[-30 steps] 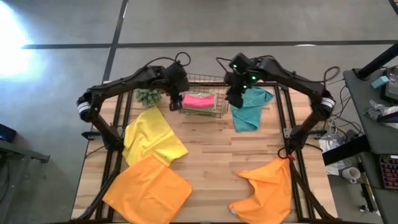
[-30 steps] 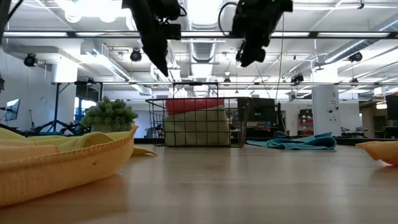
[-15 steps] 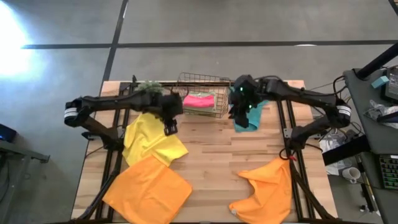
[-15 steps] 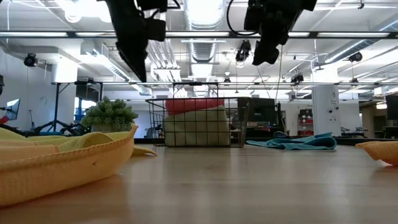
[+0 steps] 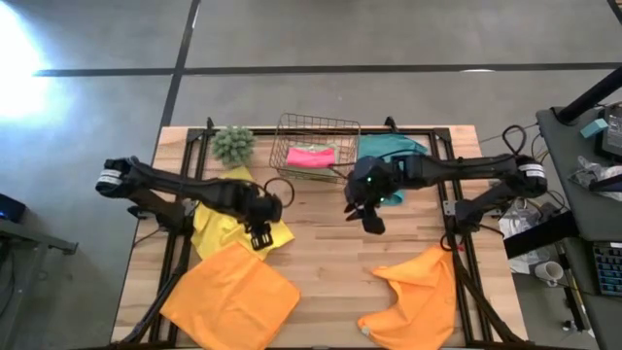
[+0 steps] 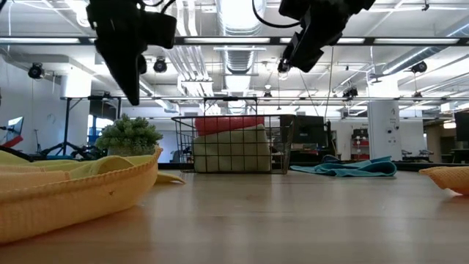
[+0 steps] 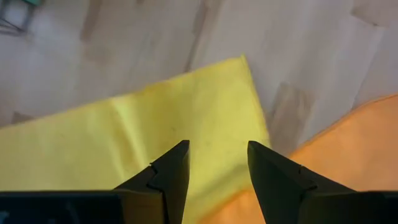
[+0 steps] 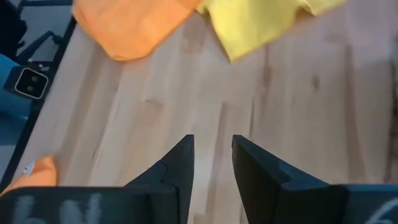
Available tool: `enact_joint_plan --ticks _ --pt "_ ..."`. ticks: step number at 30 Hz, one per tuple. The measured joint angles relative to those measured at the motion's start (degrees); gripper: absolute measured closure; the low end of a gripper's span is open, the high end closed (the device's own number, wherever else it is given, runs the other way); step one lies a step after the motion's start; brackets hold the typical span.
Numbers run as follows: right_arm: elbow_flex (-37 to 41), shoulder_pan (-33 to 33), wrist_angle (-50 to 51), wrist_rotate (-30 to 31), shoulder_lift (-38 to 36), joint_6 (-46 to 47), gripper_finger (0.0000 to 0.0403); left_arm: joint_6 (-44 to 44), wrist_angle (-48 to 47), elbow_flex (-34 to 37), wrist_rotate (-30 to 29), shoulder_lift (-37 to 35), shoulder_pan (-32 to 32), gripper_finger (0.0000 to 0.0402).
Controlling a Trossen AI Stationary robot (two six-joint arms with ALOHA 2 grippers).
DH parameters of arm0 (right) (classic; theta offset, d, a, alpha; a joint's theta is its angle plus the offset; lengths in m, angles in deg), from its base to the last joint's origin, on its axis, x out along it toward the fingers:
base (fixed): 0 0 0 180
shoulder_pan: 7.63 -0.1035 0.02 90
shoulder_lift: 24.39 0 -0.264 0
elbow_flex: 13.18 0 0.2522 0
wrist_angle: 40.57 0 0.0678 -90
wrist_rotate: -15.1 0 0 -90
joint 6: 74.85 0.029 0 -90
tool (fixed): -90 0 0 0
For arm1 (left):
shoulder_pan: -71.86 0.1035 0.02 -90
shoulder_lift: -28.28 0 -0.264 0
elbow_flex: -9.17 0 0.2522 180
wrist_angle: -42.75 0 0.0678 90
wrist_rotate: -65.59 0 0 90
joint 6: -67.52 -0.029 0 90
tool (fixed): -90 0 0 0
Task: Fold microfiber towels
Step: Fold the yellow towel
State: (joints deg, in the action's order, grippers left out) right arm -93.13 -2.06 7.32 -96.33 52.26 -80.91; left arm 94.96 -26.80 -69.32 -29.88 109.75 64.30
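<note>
With the left gripper held open and empty above the yellow towel by the table's left side, and the right gripper parted and empty over bare wood, a corner was best pinched cleanly, without the orange towel beneath

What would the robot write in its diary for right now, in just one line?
left gripper: open, empty, above yellow towel | right gripper: open, empty, above bare table | basket: holds pink towel

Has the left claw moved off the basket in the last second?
Yes. The left claw went from beside the wire basket toward the table's near side, over the yellow towel.
</note>
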Motion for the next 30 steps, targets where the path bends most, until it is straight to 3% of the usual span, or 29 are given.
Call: enact_joint_plan --ticks 16,30 --pt "-0.9 -1.3 -17.9 0.1 14.8 -6.6 0.0308 29.0 2.9 7.1 -1.0 0.1 -16.8 0.0255" --pt "-17.6 -1.3 -21.3 0.0 34.0 -8.1 0.0325 37.7 6.6 8.2 -1.0 0.7 -26.3 0.0256"
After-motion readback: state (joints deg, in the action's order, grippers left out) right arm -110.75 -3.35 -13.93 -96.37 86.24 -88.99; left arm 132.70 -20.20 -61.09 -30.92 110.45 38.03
